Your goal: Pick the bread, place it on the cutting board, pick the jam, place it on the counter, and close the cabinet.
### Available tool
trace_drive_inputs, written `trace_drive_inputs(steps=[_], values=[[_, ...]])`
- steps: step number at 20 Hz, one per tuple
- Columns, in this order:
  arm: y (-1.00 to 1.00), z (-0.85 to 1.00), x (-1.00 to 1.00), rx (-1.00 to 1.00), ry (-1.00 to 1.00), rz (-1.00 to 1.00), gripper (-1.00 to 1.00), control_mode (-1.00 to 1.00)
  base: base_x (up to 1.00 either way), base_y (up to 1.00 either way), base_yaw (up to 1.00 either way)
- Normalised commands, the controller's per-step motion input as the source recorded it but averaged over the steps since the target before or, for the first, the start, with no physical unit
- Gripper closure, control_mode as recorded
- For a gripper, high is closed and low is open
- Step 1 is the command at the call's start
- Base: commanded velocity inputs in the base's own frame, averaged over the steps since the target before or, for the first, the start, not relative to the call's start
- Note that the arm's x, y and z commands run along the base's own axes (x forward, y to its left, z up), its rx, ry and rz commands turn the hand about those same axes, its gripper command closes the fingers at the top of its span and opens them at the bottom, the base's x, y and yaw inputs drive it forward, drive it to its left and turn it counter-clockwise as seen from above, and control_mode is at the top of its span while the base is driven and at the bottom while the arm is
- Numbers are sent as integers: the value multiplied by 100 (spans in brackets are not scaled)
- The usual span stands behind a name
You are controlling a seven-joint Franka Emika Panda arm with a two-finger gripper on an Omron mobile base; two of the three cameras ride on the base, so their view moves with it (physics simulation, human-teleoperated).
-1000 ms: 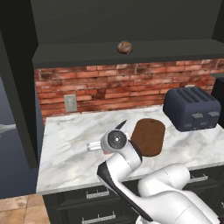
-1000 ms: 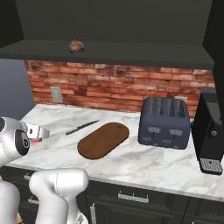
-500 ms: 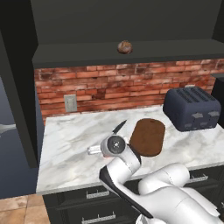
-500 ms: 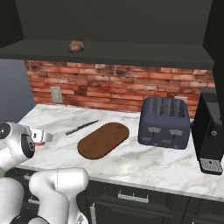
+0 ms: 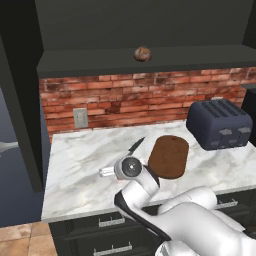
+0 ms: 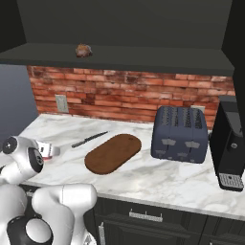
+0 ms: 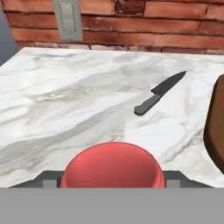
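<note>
Over the counter [image 7: 65, 100], jam [image 7: 113, 165] hides the claw's [image 7: 113, 181] tips.

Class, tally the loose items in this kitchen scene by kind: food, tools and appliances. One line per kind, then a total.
Food: 2, the bread on the cabinet shelf and the jam at the pincer.
Tools: 2, the knife and the cutting board.
Appliances: 2, the toaster and the coffee machine.
Total: 6
</note>
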Motion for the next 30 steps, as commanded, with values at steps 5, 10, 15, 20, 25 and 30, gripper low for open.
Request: trace_drive_inputs(steps=[5,10,15,20,25,30], values=[[0,-8,24,0,0,0,100,-100,0,0,0],[0,-20,13,0,0,0,100,-100,0,0,0],[0,-23,8,0,0,0,100,-100,0,0,0],[0,-19,10,0,0,0,100,-100,0,0,0],[0,-19,8,0,0,0,100,-100,0,0,0],[0,-25,10,0,0,0,100,-100,0,0,0]])
